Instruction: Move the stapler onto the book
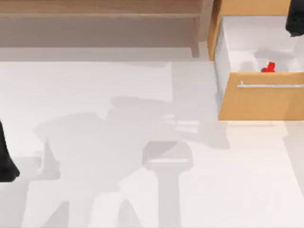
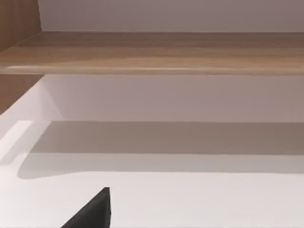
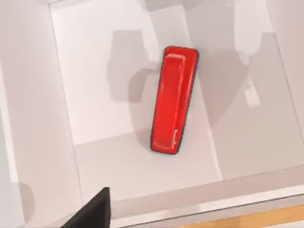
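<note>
A smooth white table (image 1: 95, 95) carries soft grey shadows across its middle. Along its far edge runs a light wooden shelf unit (image 1: 99, 12), and at the far right stands an open drawer (image 1: 247, 52) with pale white inner walls, a light wooden front panel (image 1: 263, 102) and a thin silver bar handle (image 1: 270, 86).

The small, glossy, bright red stapler (image 3: 174, 99) lies flat on the white drawer floor, near the inside of the front panel; in the right wrist view it is a long rounded block, apart from the drawer walls.

The left arm's dark gripper (image 1: 7, 159) sits at the table's left edge, low and well apart from the drawer. The right arm's dark gripper (image 1: 295, 19) hangs over the drawer's far right corner, above the stapler and not touching it. Whether either claw is open or closed cannot be told.
</note>
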{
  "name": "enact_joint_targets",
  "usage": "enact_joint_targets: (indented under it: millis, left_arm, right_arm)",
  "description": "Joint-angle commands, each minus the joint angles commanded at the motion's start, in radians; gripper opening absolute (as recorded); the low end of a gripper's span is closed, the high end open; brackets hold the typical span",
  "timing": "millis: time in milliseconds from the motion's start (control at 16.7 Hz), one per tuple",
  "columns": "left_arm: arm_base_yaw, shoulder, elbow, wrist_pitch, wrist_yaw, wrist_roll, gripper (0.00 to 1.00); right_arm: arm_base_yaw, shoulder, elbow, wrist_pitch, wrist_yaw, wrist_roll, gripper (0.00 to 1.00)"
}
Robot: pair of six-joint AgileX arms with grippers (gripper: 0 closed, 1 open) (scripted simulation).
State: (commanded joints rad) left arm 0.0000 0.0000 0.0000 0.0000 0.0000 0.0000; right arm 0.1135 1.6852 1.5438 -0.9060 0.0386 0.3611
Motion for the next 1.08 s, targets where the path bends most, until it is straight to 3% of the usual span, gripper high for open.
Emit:
enact_joint_targets:
  millis: [540, 1080]
  left_arm:
    - [0.0, 0.0, 0.0, 0.0, 0.0, 0.0, 1.0]
    - [0.0, 0.0, 0.0, 0.0, 0.0, 0.0, 1.0]
  right_arm:
    - [0.034, 0.682, 0.63, -0.356, 0.016, 0.149, 1.0]
    - [0.029, 0.763, 0.726, -0.4, 0.016, 0.178, 1.0]
